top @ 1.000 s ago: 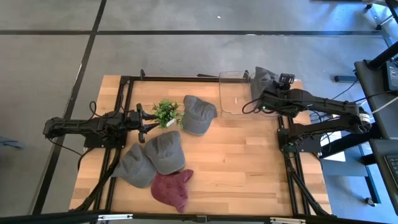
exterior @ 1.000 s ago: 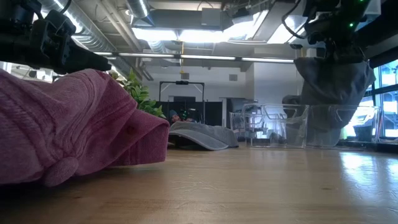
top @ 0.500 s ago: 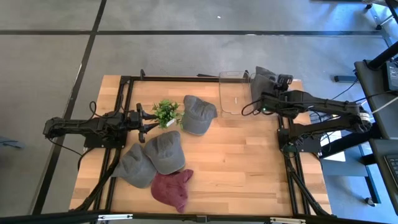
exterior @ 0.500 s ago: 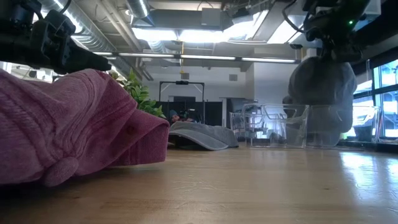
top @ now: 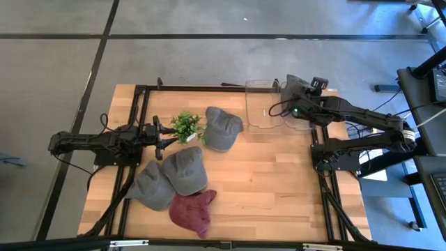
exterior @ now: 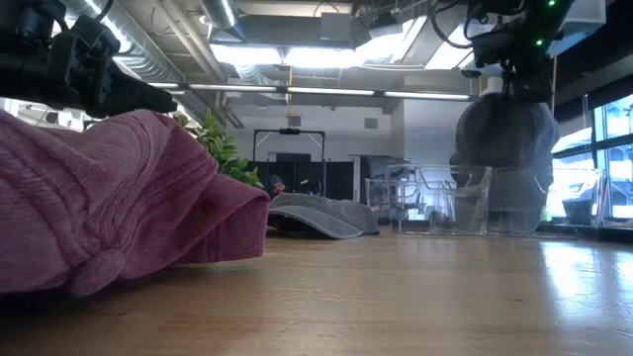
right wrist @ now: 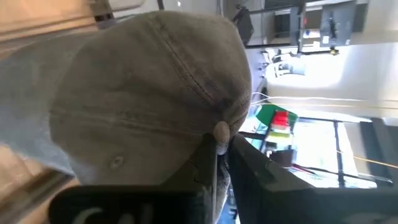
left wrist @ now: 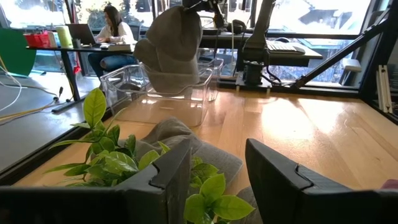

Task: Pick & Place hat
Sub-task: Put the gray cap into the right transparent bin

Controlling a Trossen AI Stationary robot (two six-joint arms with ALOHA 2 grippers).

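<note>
- Right gripper (top: 298,98) is up over the clear bin (top: 263,104) at the table's far right, fingers pinched tight on a grey hat (top: 294,86) — no gap shows between them in the right wrist view.
- The hat hangs off the fingers, clear of the table. In the low view the grey hat (exterior: 504,133) dangles below the gripper, its lower part down inside the bin walls (exterior: 435,203); cannot tell whether it touches the bin floor.
- Right wrist view: hat crown (right wrist: 149,93) sits right at the fingertips, the button on top just beside the pinch point.
- Left wrist view shows the same hat (left wrist: 171,50) suspended above the bin (left wrist: 155,93), well beyond the plant.
- Left gripper (top: 166,132) waits at the table's left side, fingers parted and holding nothing, just beside the small plant (top: 185,126).
- Other hats lie on the wooden table (top: 279,181): one grey cap (top: 223,127) beside the plant, two grey caps (top: 171,178) overlapping nearer the front, and a maroon cap (top: 195,212) touching them at the front edge.
- A person (left wrist: 115,31) sits at a desk in the room beyond the table.
</note>
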